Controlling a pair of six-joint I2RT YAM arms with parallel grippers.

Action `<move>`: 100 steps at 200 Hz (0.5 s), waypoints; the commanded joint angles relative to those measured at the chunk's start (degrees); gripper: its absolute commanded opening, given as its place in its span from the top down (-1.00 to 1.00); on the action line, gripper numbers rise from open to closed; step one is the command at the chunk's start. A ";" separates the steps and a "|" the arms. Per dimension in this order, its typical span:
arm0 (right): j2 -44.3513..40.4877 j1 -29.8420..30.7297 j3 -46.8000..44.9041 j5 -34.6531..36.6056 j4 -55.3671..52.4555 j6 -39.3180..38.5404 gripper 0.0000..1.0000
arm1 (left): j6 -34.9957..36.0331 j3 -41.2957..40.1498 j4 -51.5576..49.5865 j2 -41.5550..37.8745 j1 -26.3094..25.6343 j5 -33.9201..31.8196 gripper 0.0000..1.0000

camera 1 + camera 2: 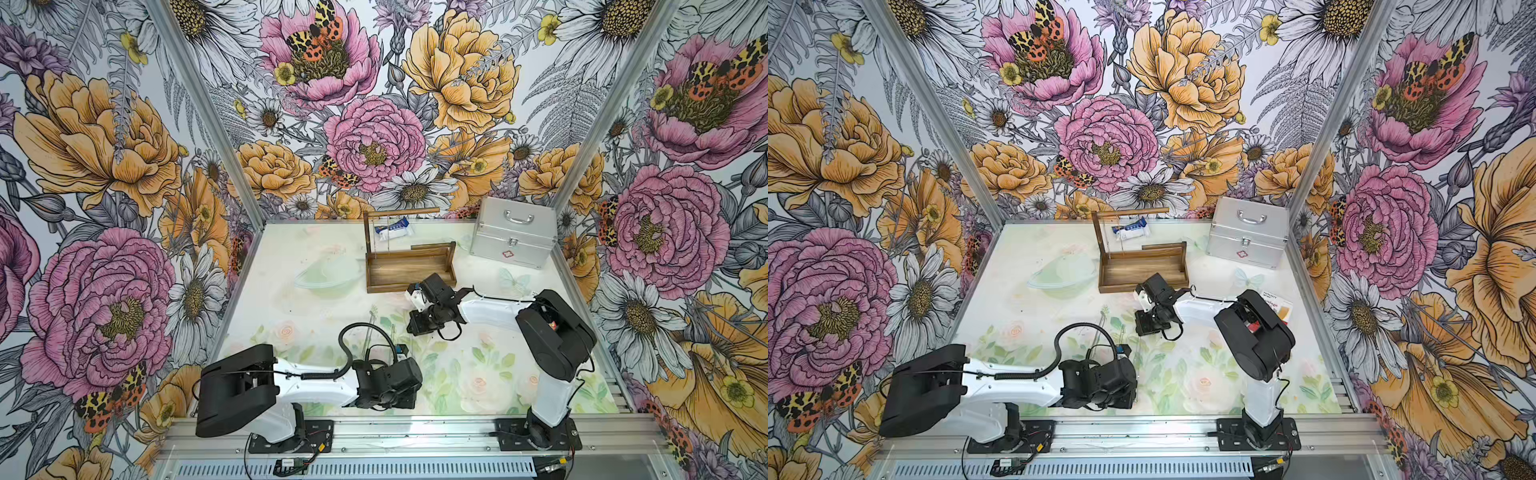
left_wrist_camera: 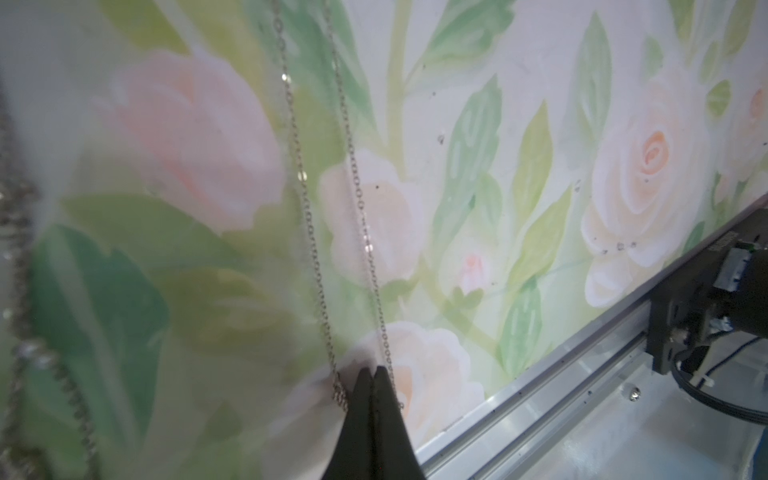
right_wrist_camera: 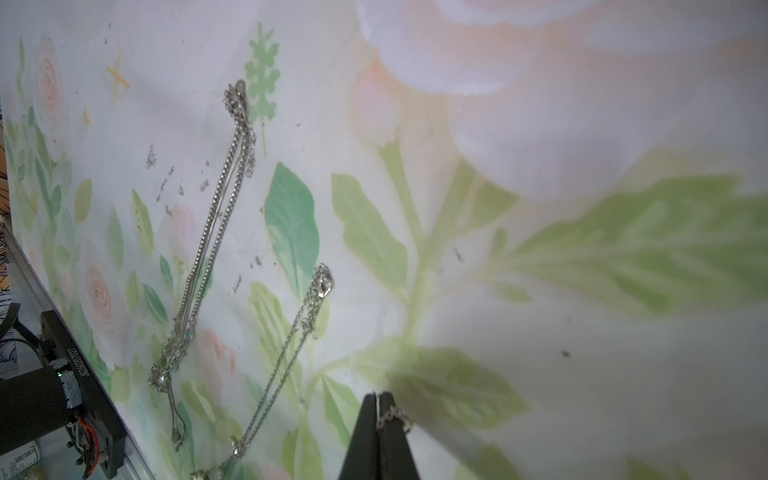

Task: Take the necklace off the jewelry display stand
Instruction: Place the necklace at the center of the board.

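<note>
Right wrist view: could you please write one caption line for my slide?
Shut jaws of the right gripper pinch a bit of chain against a floral mat where two silver necklaces lie.

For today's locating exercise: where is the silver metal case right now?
In both top views the silver metal case stands in the table's far right corner, just right of the wooden jewelry display stand.

Stand (image 1: 405,266) brown wood grain; case (image 1: 513,232) silver, red mark on front; worktop (image 1: 291,249) pale, pastel pink roses, green leaves; walls (image 1: 104,291) pink, orange, white flowers; chains (image 3: 216,232) silver; left pincer (image 2: 371,370), right pincer (image 3: 378,395) black; arms (image 1: 316,380) white and black
</note>
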 commanded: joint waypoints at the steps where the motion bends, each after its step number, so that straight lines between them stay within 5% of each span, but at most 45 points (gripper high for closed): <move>1: 0.95 -0.54 1.89 0.45 1.36 0.46 1.00 | -0.53 -1.78 -4.56 -0.84 -0.77 -0.86 1.00; 100: 2.09 -0.71 2.35 -0.71 1.36 0.44 1.00 | 1.40 0.10 -4.86 -2.39 0.61 -3.19 0.97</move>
